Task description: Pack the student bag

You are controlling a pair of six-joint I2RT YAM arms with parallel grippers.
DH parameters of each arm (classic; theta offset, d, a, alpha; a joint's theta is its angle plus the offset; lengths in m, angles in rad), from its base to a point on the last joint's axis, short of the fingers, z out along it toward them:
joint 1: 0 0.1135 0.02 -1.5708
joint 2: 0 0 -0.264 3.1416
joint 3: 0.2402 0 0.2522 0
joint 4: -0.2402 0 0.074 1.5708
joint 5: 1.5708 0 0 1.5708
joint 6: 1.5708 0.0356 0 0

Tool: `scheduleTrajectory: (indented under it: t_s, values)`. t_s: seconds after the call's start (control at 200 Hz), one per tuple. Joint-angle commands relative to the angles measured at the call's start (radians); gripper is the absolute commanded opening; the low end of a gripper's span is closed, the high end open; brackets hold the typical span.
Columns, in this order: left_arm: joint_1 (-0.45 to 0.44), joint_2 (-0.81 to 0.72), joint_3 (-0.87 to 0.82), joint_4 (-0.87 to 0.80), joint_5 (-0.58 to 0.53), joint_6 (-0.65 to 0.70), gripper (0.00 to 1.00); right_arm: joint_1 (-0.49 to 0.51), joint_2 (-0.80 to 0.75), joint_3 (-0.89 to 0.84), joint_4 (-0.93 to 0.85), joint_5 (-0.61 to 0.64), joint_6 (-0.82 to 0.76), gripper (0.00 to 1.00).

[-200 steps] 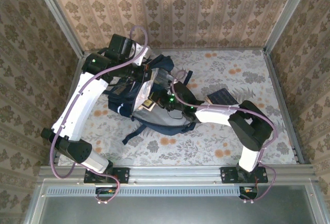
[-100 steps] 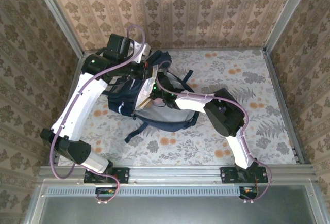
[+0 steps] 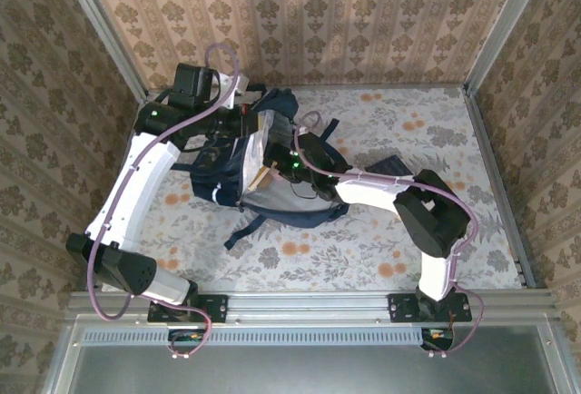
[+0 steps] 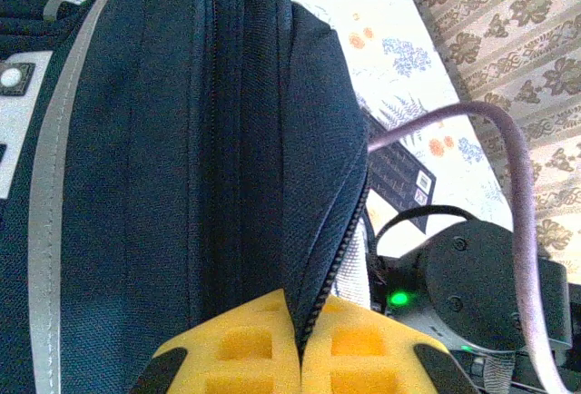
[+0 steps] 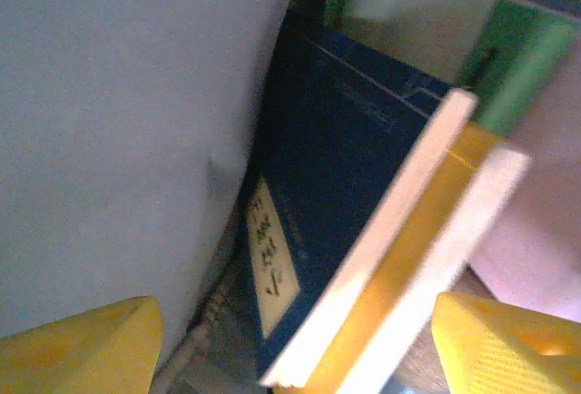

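Student bag (image 3: 218,172) lies left of centre on the tabletop (image 3: 436,131), toward the far edge, mouth facing right. Left end effector (image 4: 301,358) is clamped on the zipper edge, holding the mouth up. Right end effector (image 5: 290,308) is inside the mouth, fingers apart, nothing gripped. Navy booklet (image 5: 318,167) with a yellow label and a pale-edged book (image 5: 408,231) sit just ahead of it. Reads as the release end of an insertion. Next, my guess: back the right arm straight out without dragging the books, then go for the dark booklet (image 3: 396,169) on the tabletop right of the bag.
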Motion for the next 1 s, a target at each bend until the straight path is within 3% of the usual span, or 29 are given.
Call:
scheduleTrajectory:
  t_s: [0.0,0.145,0.395,0.52,0.575,0.745,0.995]
  values:
    - [0.02,-0.047,-0.019,0.095,-0.003,-0.035,0.0,-0.009,-0.08,-0.062,0.021,-0.021,-0.057,0.78]
    - [0.02,-0.063,-0.061,0.106,-0.066,-0.038,0.0,-0.03,-0.168,-0.133,-0.047,-0.028,-0.137,0.76]
    - [0.009,-0.052,-0.149,0.127,-0.093,-0.011,0.0,-0.041,-0.371,-0.226,-0.259,0.09,-0.375,0.71]
    - [-0.042,-0.014,-0.209,0.169,-0.102,-0.016,0.0,-0.102,-0.449,-0.243,-0.424,0.14,-0.333,0.71]
    - [-0.103,0.008,-0.231,0.189,-0.107,-0.02,0.0,-0.139,-0.505,-0.281,-0.441,0.151,-0.31,0.71]
    - [-0.195,0.092,-0.307,0.277,-0.09,-0.073,0.0,-0.232,-0.643,-0.38,-0.504,0.33,-0.312,0.71]
    - [-0.165,0.205,-0.43,0.441,-0.062,-0.193,0.03,-0.344,-0.639,-0.363,-0.718,0.51,-0.238,0.72]
